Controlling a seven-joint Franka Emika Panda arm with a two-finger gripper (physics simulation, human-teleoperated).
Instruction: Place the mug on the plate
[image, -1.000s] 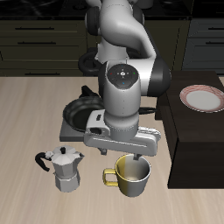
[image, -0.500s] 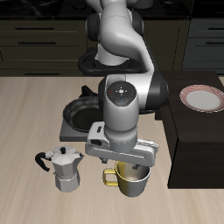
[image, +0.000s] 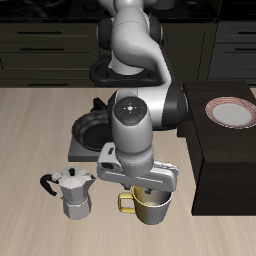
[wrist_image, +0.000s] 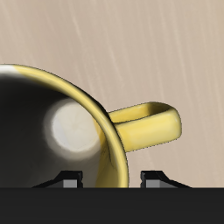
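Your arm (image: 135, 110) fills the middle of the ext. view, bent down over the table (image: 30, 140) w/ the wrist housing low above the mug. The dark raised block (image: 225, 165) runs along one side of the table, and the plate (image: 232, 112) sits on top of it, farther back than the mug and well apart from it. The black frying pan (image: 88, 128) rests on a grey slab behind the moka pot (image: 74, 193); the pot stands near the front edge, beside the mug but not touching.

Gripper (wrist_image: 112, 182): jaws look partly open, spread several times wider than the rim wall. In the wrist view two fingertips (wrist_image: 68, 181) show, one each side of the mug's rim wall, right by where the handle joins. One tip is over the dark inside, the other outside next to the handle (wrist_image: 149, 125). Can't tell if the pads actually press the wall; no clear contact shows, so grip not confirmed.

Mug (image: 152, 202): upright on the table near the front edge, directly under the gripper, handle pointing toward the moka pot in the ext. view. Its base looks down on the tabletop, tho the arm hides part of it.
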